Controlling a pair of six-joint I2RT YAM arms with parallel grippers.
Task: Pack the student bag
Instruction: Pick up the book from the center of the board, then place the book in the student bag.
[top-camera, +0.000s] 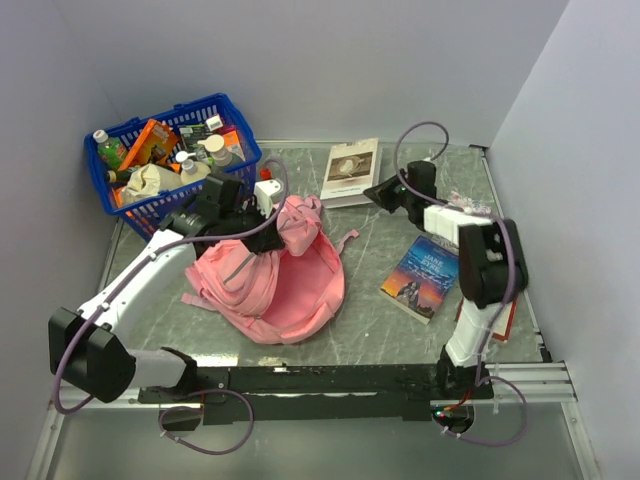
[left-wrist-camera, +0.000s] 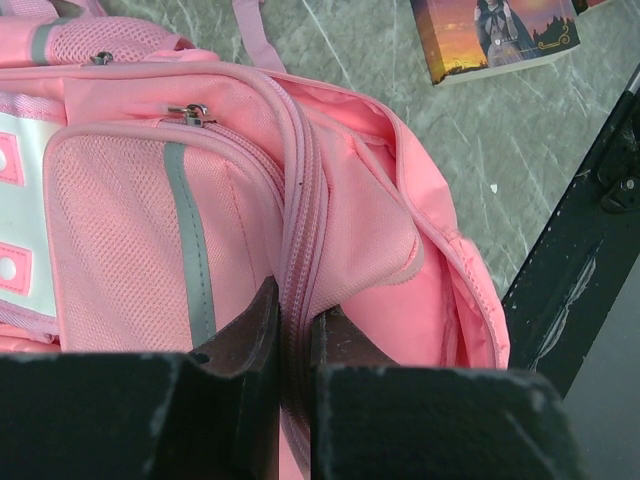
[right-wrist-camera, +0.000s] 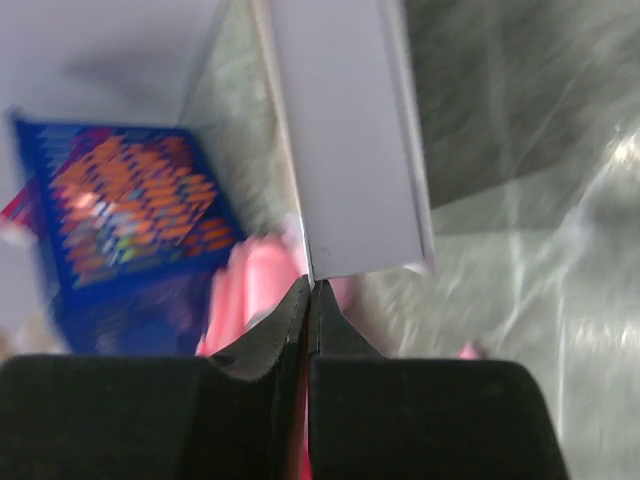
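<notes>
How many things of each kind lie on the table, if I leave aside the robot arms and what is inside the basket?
Soft pink fabric backpack: 1
Blue plastic basket: 1
Books: 2 (pale-covered book, paperback with a sunset cover)
Crumpled clear-and-pink item: 1
Total: 5
A red edge near the paperback is too hidden to count.

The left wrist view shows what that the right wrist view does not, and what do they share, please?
Left wrist only: the left gripper clamped on the student bag at its open zipper rim, the grey stripe, and a sunset-cover paperback. Right wrist only: the right gripper shut at the edge of a pale book, and the blurred blue basket. Both: pink bag fabric and the marbled table.
</notes>
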